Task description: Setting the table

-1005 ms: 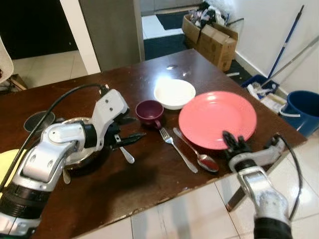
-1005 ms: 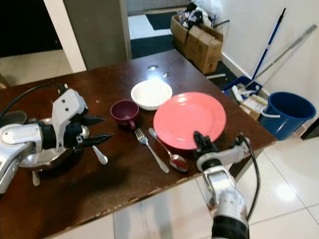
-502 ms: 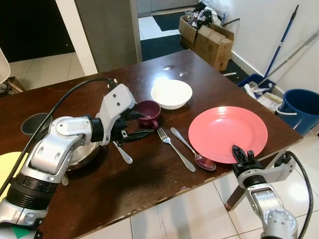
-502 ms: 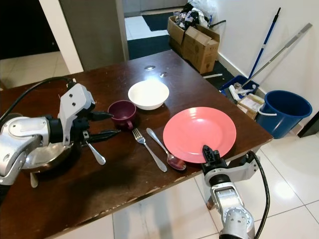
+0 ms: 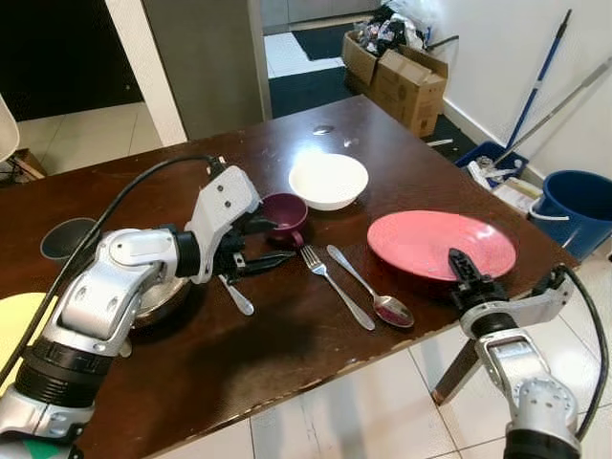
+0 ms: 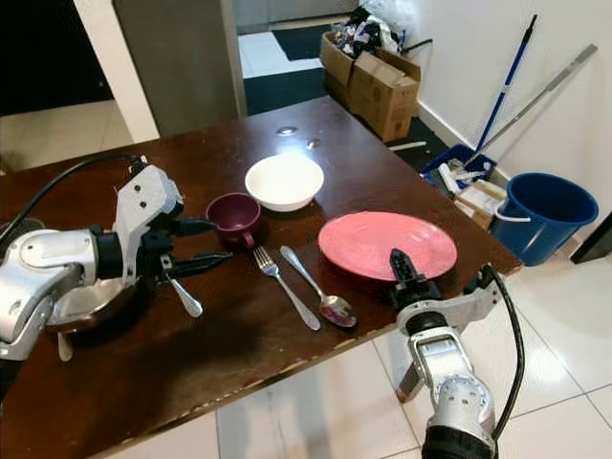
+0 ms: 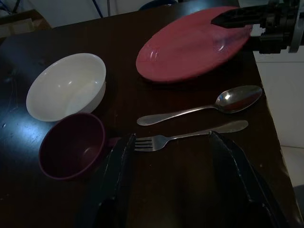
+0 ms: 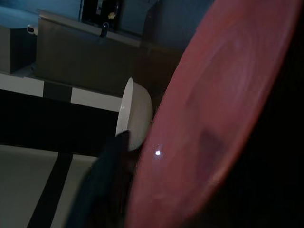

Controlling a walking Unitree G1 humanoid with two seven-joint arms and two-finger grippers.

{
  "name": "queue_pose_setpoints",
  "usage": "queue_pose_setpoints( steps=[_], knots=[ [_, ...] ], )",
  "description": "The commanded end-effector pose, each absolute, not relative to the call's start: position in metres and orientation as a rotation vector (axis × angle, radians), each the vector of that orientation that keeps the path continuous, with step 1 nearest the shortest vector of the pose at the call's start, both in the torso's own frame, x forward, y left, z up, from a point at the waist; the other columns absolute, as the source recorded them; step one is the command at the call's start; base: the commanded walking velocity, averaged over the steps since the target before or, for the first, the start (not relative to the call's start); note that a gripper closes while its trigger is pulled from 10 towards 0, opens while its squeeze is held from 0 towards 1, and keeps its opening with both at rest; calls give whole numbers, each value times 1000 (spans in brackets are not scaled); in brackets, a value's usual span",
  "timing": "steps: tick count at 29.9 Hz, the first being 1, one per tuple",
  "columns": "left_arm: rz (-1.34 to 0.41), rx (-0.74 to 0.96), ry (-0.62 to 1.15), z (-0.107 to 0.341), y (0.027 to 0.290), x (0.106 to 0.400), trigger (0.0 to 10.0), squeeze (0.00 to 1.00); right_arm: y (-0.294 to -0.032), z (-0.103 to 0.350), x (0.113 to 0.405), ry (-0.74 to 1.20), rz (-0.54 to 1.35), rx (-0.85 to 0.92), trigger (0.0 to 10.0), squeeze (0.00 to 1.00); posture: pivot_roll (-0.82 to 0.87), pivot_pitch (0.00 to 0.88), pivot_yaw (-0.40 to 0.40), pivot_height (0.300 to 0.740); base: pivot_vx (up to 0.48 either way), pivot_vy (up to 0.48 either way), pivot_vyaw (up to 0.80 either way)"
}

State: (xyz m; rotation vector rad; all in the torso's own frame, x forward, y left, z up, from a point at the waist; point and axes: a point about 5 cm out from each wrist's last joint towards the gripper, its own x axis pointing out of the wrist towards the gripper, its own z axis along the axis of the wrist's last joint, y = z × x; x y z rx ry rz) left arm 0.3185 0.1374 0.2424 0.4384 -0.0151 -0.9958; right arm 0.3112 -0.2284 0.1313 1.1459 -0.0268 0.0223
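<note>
Your right claw [image 5: 466,274] is clamped on the near rim of the pink plate [image 5: 430,241], which sits at the counter [image 5: 287,335] edge just ahead of it; from the head views the plate looks clearly tilted, raised at the gripped side. Judging by the layout, the step in hand is settling that plate into its place beside the cutlery. Keep the grip firm and the wrist level until you feel the plate bear on the counter, then ease the fingers apart and draw straight back toward the robot, off the edge, so the rim is not dragged or flipped. The spoon [image 5: 368,287] lies just to the left of this claw, and the fork [image 5: 335,285] beyond it, so avoid any sideways sweep that would knock them. Your left claw [image 5: 251,244] hangs open above the counter, with the purple cup [image 5: 284,215] just past its fingertips and a second spoon [image 5: 235,295] below it; the white bowl [image 5: 329,179] stands beyond the cup. Hold that arm quiet while the plate goes down, since the cup is close enough to be nudged.
</note>
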Motion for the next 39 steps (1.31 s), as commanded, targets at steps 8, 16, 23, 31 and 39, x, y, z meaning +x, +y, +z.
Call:
queue_pose_setpoints(
  steps=[8,16,23,31,39],
  knots=[
    [-1001,423,8,234,137,318,10000,0,-217,125,298,49,68,1171,10000,0,-114,57,140,740,0,0,0],
    [-1004,416,10,232,135,318,10000,0,-178,129,272,174,334,1168,10000,0,-119,65,134,740,0,0,0],
    [-1000,414,11,232,135,318,10000,0,-183,117,269,199,230,1170,10000,0,-118,66,133,740,0,0,0],
    [-1002,409,12,231,134,318,10000,0,-202,122,266,133,133,1155,10000,0,-124,64,139,740,0,0,0],
    [-1003,402,9,231,132,319,10000,0,-192,129,266,125,197,1144,10000,0,-130,62,143,740,0,0,0]
  ],
)
